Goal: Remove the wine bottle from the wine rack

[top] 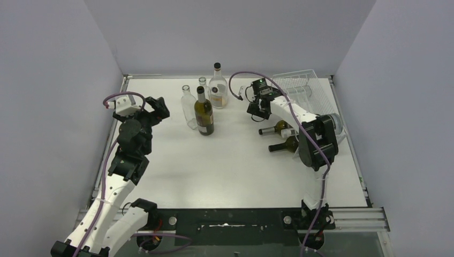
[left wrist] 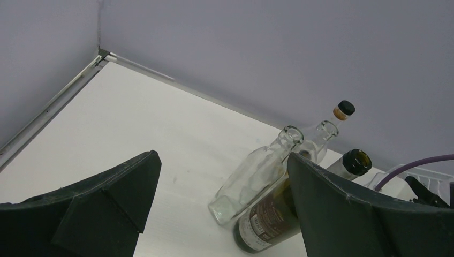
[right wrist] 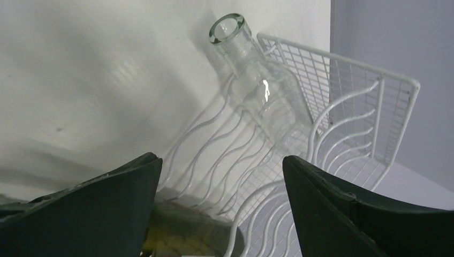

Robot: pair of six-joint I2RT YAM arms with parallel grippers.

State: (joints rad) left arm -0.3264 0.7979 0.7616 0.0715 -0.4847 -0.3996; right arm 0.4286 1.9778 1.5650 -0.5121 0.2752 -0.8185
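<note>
Far to the left of the wine rack, the left gripper hangs above the surface with its fingers spread wide and nothing between them. It points toward a cluster of bottles.

That cluster stands about halfway between the left arm and the rack. There is a clear square bottle with an upright dark bottle just beside it. Behind them are a small clear bottle and a round clear bottle with a black cap. All four are upright and well apart from the rack.

Closer in, the right gripper hovers at the rack's left side. Its jaws stand open and grip nothing. From its wrist camera, a patch of olive glass shows low between the fingers, lying in the rack's wavy white wires. I cannot tell whether the fingers touch it.

The wine bottle lies on its side at the rack's near end. Its neck pokes out leftward past the rack's edge, just below the right gripper. A second dark bottle lies beside it on the nearer side, pointing the same way. The right arm hides both bodies.

Farther back on the rack lies an empty clear bottle, its open mouth toward the left.
</note>
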